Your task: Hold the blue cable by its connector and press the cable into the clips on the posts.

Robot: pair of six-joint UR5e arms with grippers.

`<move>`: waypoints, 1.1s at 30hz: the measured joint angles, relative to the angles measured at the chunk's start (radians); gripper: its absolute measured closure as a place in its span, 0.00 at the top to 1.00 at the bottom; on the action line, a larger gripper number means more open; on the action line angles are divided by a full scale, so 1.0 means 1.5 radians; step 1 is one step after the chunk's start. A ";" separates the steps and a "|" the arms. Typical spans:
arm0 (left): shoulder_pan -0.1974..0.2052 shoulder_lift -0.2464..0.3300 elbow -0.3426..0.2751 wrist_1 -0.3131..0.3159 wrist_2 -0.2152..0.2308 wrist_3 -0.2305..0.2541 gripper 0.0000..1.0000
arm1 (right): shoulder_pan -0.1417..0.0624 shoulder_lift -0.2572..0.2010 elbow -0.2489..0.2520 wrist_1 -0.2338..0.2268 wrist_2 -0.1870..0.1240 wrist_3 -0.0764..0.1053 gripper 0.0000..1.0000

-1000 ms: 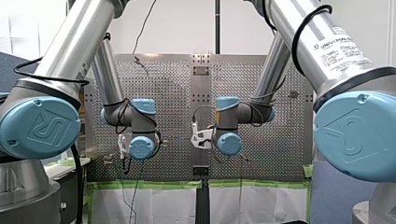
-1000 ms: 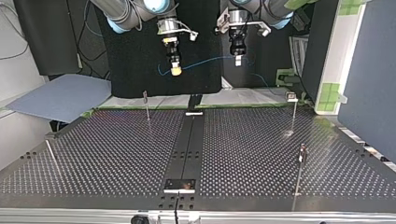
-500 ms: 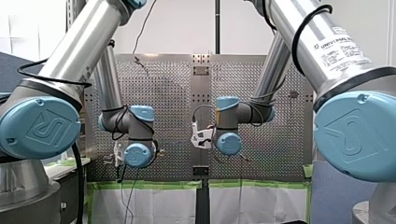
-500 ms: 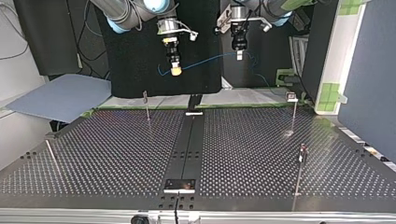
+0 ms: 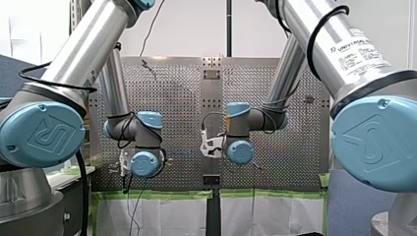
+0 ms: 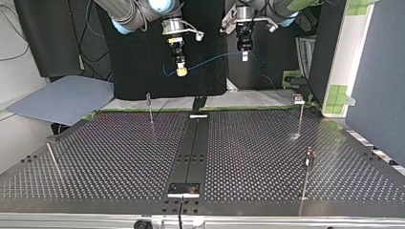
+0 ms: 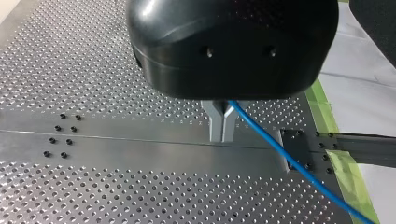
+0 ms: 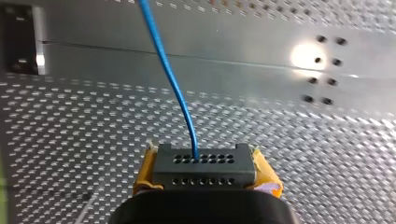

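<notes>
A thin blue cable [image 6: 210, 60] hangs in the air between my two grippers, high above the perforated table [image 6: 119, 157]. In the right wrist view my right gripper [image 8: 204, 175] is shut on the black connector [image 8: 204, 161], held between its yellow pads [image 8: 144, 173], and the cable [image 8: 170, 84] leaves the connector's face. My left gripper [image 7: 222, 136] has its metal fingers shut on the cable [image 7: 280, 154], which trails off beside them. In the top view my right gripper [image 6: 181, 71] is left of my left gripper [image 6: 244, 56]. The front view hides both grippers behind the wrists.
Thin posts with clips stand on the table: one at the back left [image 6: 149, 106], one at the back right [image 6: 300, 110], one nearer at the right [image 6: 308, 168], and a leaning rod [image 6: 52, 160] at the left. A dark centre strip [image 6: 193, 148] runs down the table.
My left arm swung left and down in the front view, lifting its gripper in the top view. My right gripper edged slightly down. Both grips are unchanged.
</notes>
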 joint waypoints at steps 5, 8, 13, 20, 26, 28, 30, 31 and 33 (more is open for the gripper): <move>0.000 0.000 0.000 0.000 0.000 0.000 0.00 | 0.005 0.025 -0.002 0.027 0.002 -0.004 0.00; 0.000 0.000 0.000 0.000 0.000 0.000 0.00 | 0.005 0.031 -0.002 0.044 0.002 -0.004 0.00; 0.000 0.000 0.000 0.000 0.000 0.000 0.00 | 0.005 0.034 -0.003 0.072 0.002 -0.005 0.00; 0.000 0.000 0.000 0.000 0.000 0.000 0.00 | 0.005 0.034 -0.003 0.086 0.002 -0.005 0.00; 0.002 0.007 -0.004 -0.007 0.004 0.003 0.00 | 0.007 0.024 -0.012 0.096 0.010 0.001 0.00; 0.000 0.015 -0.004 -0.015 0.005 0.003 0.00 | 0.009 0.014 -0.021 0.107 0.013 0.008 0.00; 0.000 0.025 -0.002 -0.025 0.004 0.001 0.00 | 0.009 0.005 -0.025 0.116 0.011 0.017 0.00; 0.001 0.031 -0.001 -0.031 0.003 0.000 0.00 | 0.008 -0.003 -0.027 0.123 0.007 0.023 0.00; 0.003 0.042 0.002 -0.042 -0.002 -0.001 0.00 | 0.007 -0.014 -0.029 0.134 -0.002 0.034 0.00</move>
